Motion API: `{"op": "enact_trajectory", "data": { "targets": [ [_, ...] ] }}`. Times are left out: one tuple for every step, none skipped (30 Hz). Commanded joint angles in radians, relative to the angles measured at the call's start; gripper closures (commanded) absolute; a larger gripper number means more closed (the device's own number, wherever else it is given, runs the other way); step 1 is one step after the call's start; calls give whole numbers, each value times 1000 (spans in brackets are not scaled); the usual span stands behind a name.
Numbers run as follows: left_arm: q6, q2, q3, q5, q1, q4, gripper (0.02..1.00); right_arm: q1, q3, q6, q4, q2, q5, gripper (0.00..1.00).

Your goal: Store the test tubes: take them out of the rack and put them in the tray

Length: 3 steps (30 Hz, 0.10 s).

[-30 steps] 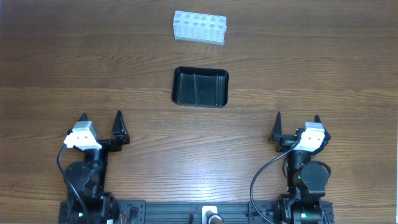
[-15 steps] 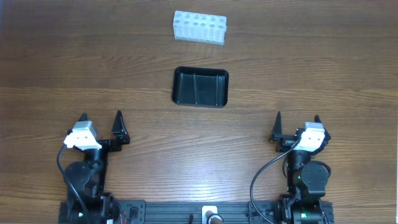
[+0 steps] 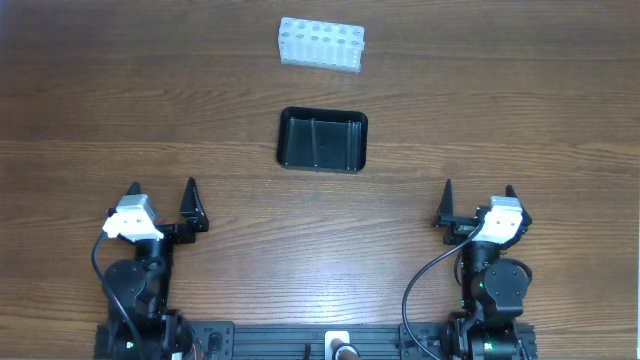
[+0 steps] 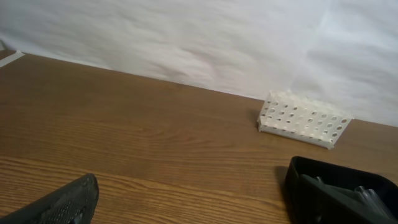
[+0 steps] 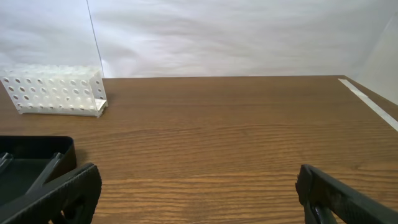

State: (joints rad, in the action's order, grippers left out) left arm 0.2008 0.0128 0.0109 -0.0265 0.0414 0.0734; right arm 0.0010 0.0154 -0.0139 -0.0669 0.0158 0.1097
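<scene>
Right, starting at the left gripper (image 3: pixel 162 190): its two dark fingers stand wide apart with nothing between them, and the left wrist view catches one of those fingers (image 4: pixel 62 202) low over bare wood. Over on the other side, the right gripper (image 3: pixel 479 192) is spread just as wide and empty too, both fingers (image 5: pixel 56 193) showing at the near edge of its own camera. Each gripper sits close to its arm's base, near the black rail (image 3: pixel 250 335) along the front of the table (image 3: pixel 500 100), and both are well apart from the work. Moving outward now, the black tray (image 3: pixel 281 140) lies in the middle of the brown wood-grain surface, between the two arms and farther out. From the left wrist a gripper finger hides part of the inside, and something pale and clear lies in there, though I cannot tell what it is. Beyond the tray, apart from it, sits the white rack (image 3: pixel 320 45), its side full of small round holes (image 4: pixel 303 119); I cannot tell whether any test tubes stand in it. Behind the table's far edge hangs a white, slightly creased backdrop (image 5: pixel 249 37), and a pale strip (image 5: pixel 364 99) runs along the wood at the far right corner.
</scene>
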Motion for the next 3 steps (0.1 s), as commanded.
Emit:
{"op": "enact_trajectory", "data": {
  "targets": [
    [-14, -7, -5, 4, 1, 3, 20, 7, -10, 6, 0, -11, -12, 9],
    [-14, -7, -5, 3, 1, 3, 20, 7, -10, 6, 0, -11, -12, 9],
    [-14, -7, -5, 3, 1, 3, 20, 7, -10, 6, 0, -11, -12, 7]
  ]
}}
